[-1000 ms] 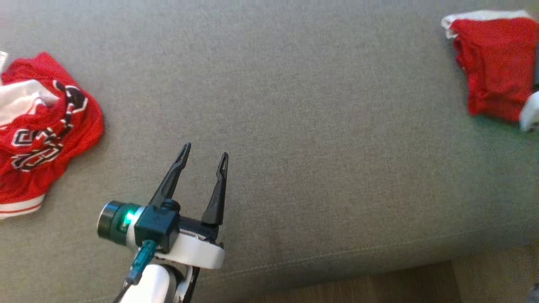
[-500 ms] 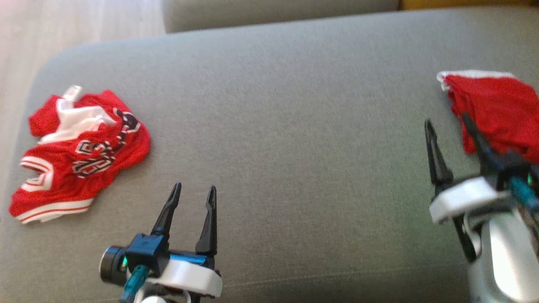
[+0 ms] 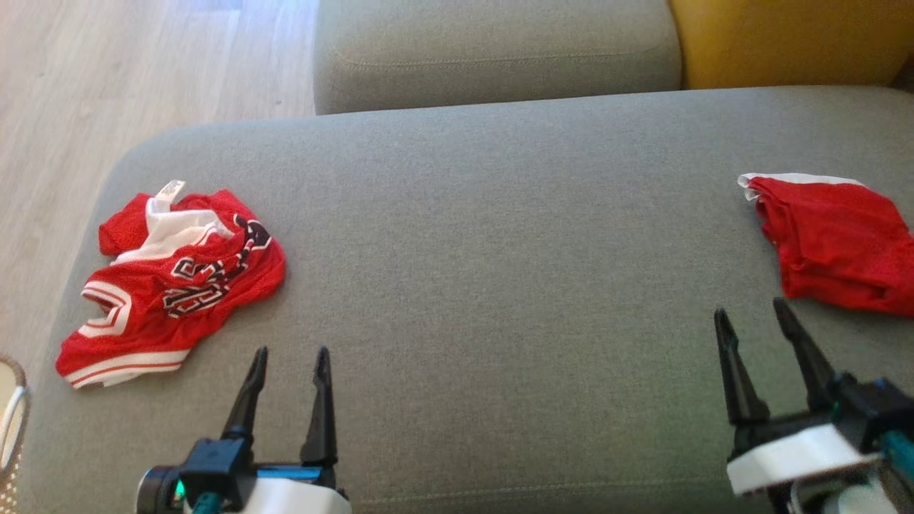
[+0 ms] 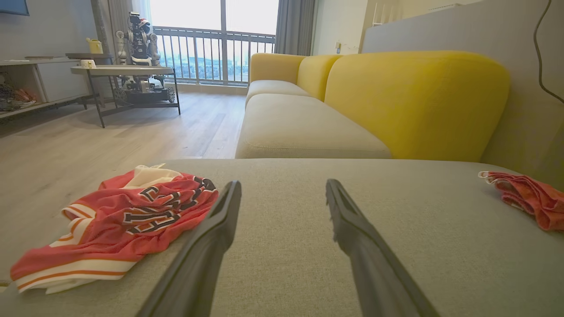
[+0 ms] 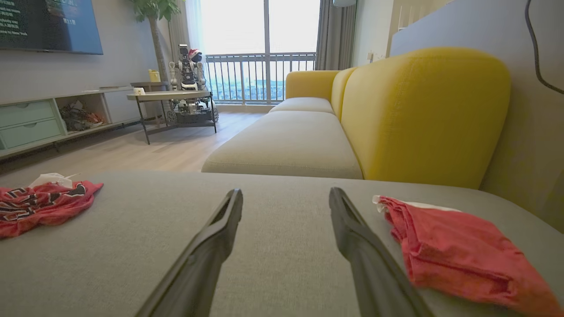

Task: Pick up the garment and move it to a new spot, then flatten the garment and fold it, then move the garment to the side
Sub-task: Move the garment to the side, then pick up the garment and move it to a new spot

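A crumpled red garment (image 3: 178,278) with white trim and black lettering lies on the left end of the grey sofa seat (image 3: 500,250). It also shows in the left wrist view (image 4: 128,215) and the right wrist view (image 5: 39,202). A second red garment (image 3: 835,243), folded, lies at the right end (image 5: 454,246). My left gripper (image 3: 291,353) stands open just right of and nearer than the crumpled garment, holding nothing (image 4: 283,185). My right gripper (image 3: 750,308) stands open in front of the folded piece, apart from it (image 5: 285,192).
Beyond the seat lie another grey seat cushion (image 3: 493,50) and a yellow backrest (image 3: 785,39). Wooden floor (image 3: 107,86) runs along the left. A basket rim (image 3: 11,421) shows at the lower left edge. A side table (image 4: 123,70) stands far off.
The head camera has swung up, so the whole picture shifted down. The right gripper has come partly into the picture. Both grippers stay open, and neither garment has moved on the seat.
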Available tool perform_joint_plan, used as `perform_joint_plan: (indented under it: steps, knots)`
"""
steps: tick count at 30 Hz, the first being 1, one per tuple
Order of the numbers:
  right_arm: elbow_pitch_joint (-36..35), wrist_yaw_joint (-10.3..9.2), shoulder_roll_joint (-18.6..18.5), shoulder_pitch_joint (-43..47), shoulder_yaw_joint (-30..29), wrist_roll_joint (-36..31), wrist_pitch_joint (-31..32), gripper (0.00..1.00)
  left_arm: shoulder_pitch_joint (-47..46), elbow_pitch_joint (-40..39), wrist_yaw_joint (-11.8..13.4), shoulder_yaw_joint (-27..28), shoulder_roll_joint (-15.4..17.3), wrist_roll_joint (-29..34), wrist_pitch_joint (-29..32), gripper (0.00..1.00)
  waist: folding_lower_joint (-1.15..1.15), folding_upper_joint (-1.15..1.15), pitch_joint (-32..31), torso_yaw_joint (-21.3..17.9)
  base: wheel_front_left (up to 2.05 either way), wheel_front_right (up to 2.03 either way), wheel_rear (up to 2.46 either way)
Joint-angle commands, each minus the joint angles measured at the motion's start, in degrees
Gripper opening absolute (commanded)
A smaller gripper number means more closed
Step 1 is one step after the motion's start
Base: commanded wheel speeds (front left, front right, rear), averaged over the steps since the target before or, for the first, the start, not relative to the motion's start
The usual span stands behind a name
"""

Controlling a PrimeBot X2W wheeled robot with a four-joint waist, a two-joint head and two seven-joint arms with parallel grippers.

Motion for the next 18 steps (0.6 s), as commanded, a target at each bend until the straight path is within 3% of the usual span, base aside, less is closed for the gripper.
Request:
perform_joint_plan:
  steps: [1, 18]
  knots:
    - [-2.43, -0.02, -0.37, 0.38, 1.72, 0.48, -0.58, 1.00, -1.31, -2.31, 0.32, 2.75, -0.45, 0.72, -0.31, 1.00, 0.01, 0.00, -0.50, -0.43, 0.00, 0.00, 0.00]
    - [-1.00, -0.02, -0.36, 2.04, 3.74, 1.92, -0.58, 1.00, -0.37, -2.05, -0.82, 4.92, -0.57, 2.20, -0.31, 1.00, 0.01, 0.00, -1.63, -1.39, 0.00, 0.00, 0.00]
